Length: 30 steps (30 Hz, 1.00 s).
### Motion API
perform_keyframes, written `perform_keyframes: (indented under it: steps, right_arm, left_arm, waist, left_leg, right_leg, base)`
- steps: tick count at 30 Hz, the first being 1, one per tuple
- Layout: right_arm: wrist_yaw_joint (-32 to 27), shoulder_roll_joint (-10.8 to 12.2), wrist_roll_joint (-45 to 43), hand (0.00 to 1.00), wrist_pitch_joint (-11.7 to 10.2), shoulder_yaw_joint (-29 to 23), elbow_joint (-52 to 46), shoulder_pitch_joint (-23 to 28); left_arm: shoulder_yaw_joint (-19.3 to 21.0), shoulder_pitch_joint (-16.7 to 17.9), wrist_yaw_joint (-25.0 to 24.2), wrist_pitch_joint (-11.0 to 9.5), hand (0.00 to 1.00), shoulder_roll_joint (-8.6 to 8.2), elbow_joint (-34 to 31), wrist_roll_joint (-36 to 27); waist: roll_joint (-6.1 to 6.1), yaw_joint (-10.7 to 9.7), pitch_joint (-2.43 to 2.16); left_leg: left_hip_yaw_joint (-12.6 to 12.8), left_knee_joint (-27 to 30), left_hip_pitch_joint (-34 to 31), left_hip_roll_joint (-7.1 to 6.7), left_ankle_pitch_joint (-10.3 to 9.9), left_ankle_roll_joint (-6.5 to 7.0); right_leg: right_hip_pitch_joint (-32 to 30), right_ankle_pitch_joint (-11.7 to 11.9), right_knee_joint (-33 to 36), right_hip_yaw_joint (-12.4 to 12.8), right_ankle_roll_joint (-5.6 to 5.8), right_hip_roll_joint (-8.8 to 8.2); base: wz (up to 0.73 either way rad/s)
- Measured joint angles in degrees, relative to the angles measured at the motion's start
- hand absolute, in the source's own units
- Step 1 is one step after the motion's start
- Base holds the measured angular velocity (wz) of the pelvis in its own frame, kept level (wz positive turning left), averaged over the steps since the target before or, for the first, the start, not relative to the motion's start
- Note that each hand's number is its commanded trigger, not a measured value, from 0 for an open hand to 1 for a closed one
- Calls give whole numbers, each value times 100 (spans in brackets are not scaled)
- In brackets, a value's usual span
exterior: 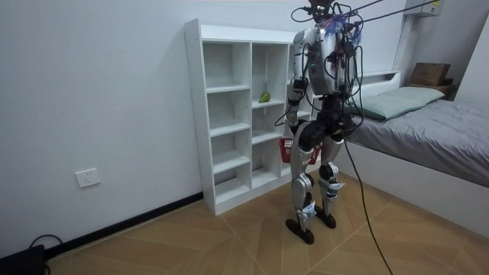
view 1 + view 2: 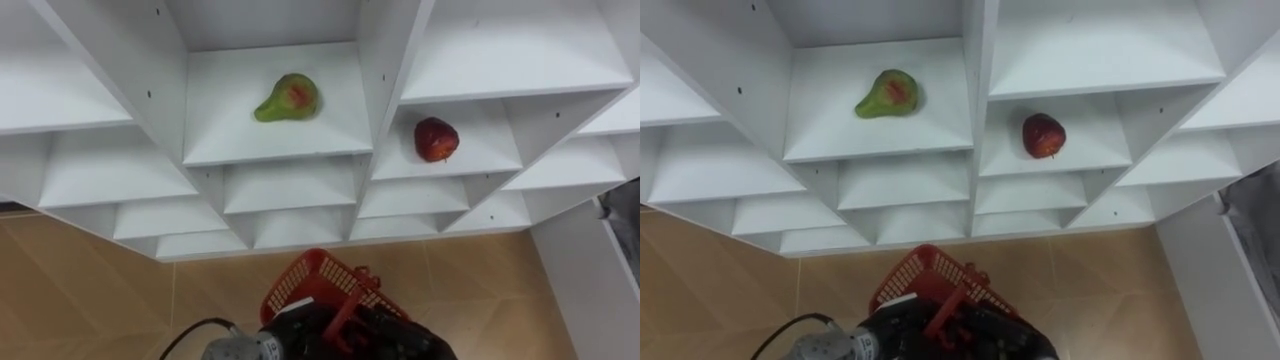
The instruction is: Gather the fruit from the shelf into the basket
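Both your eye views look down, close, past the right hand [image 2: 400, 338] gripping the red basket [image 2: 310, 275]; shelf unit [image 2: 290, 140] beyond its fingers. Room view, well off, shares those shelves.

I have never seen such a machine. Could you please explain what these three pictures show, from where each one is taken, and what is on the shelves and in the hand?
It is a humanoid robot standing on two legs before a white closet of open shelves. The room view comes from a camera standing in the room and shows the whole robot. The two eye views come from a camera on its head, looking down. A green pear lies on one shelf, a red apple on a shelf in the next column to the right. Low down, the right hand seems to hold a red basket by its handle.
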Motion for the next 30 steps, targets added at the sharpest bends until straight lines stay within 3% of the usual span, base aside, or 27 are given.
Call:
perform_keyframes:
  steps: [12, 20, 30]
  right_arm:
    - [26, 44, 124, 0, -40, 1, -77, 118]
    - [49, 43, 225, 0, -183, 29, -158, 289]
    - [86, 43, 313, 0, -237, 28, -157, 335]
  left_arm:
    - [62, 30, 107, 0, 100, 21, 1, 118]
    - [155, 121, 225, 0, 100, 18, 0, 116]
    - [159, 160, 341, 8, 100, 14, 13, 121]
  waist:
    - [-20, 1, -15]
    - [-21, 3, -94]
    - [23, 10, -122]
  left_leg:
    - [15, -82, 76, -5, 29, -2]
    - [37, -99, 86, -29, 31, -4]
    - [36, -111, 106, -30, 31, -4]
  right_leg:
    - [9, 0, -4, 48, 1, 0]
    - [22, 1, -7, 60, 0, 35]
    - [28, 2, -4, 74, 0, 39]
  base:
    - [-1]
    - [0]
    - [0]
